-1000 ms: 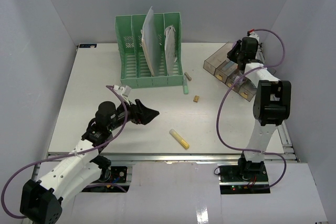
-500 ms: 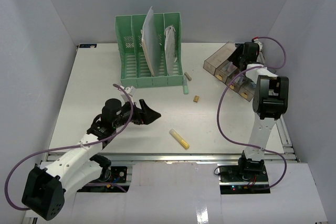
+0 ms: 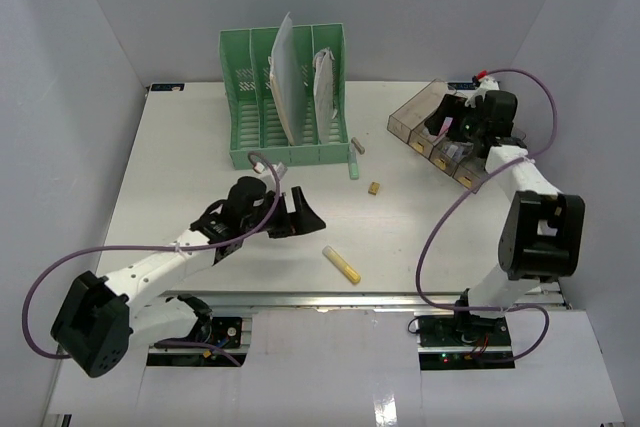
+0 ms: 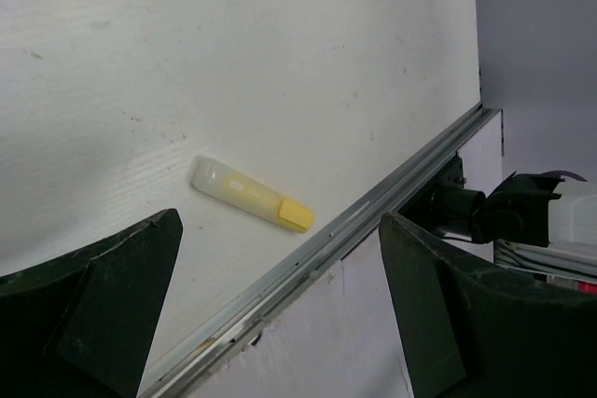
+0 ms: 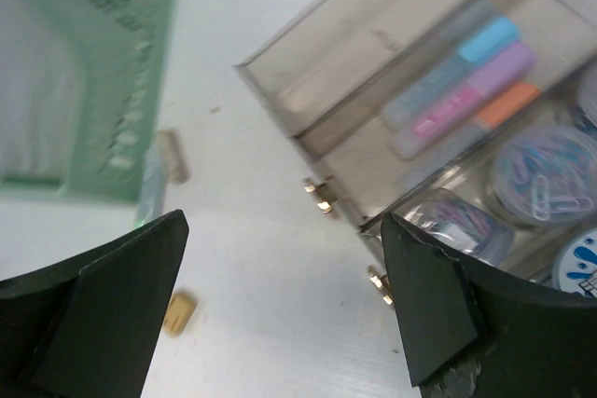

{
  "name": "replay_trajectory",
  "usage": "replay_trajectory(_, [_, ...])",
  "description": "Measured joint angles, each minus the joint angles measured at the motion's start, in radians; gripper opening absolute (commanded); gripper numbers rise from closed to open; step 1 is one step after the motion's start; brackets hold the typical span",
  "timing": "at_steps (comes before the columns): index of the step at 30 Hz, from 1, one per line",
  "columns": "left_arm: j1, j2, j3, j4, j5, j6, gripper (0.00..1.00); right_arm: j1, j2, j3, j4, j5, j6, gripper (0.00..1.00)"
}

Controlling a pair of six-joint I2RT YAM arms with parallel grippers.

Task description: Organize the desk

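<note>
Flat white rectangular worktop (image 3: 170, 177) spans the whole cell beneath both arms, a metal rail along its near edge. Left claw (image 3: 300, 215) hangs low over the near-centre, jaws spread wide and empty. Its wrist view frames the yellow capped plastic marker (image 4: 250, 204) lying loose just inside the rail, so my guess is a pick-up is being lined up. Right claw (image 3: 452, 127) hovers at the far right over the clear brown compartment tray (image 5: 373, 72), jaws likewise wide apart with nothing between them. Blue, purple and orange markers (image 5: 476, 81) lie side by side in one tray compartment, and a round tub of coloured paper clips (image 5: 546, 174) sits in the next, so like goes with like. The green slotted plastic file rack (image 3: 255, 97) holds white papers (image 3: 283, 77) upright. A small tan block (image 3: 374, 188) lies stray between rack and tray. Writing: a blue-and-white round label (image 5: 583, 272) is too blurred to read, and nothing else is legible.
</note>
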Motion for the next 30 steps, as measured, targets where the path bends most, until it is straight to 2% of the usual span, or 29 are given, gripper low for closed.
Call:
replay_trajectory(5, [-0.1, 0.102, 0.096, -0.147, -0.089, -0.111, 0.98, 0.011, -0.215, -0.066, -0.119, -0.357, -0.267, 0.93])
replay_trajectory(10, [-0.156, 0.283, 0.3, -0.393, -0.187, -0.275, 0.98, 0.032, -0.375, -0.229, -0.249, -0.549, -0.459, 0.93])
replay_trajectory(16, [-0.243, 0.6, 0.621, -0.722, -0.274, -0.443, 0.98, 0.031, -0.467, -0.312, -0.322, -0.608, -0.526, 0.9])
replay_trajectory(19, [-0.28, 0.75, 0.753, -0.818, -0.287, -0.491, 0.97, 0.031, -0.52, -0.327, -0.321, -0.627, -0.536, 0.9])
replay_trajectory(27, [-0.32, 0.891, 0.872, -0.965, -0.262, -0.59, 0.7, 0.018, -0.547, -0.341, -0.322, -0.653, -0.543, 0.9])
replay_trajectory(30, [-0.325, 0.913, 0.89, -0.98, -0.256, -0.612, 0.67, 0.014, -0.56, -0.341, -0.321, -0.658, -0.543, 0.9])
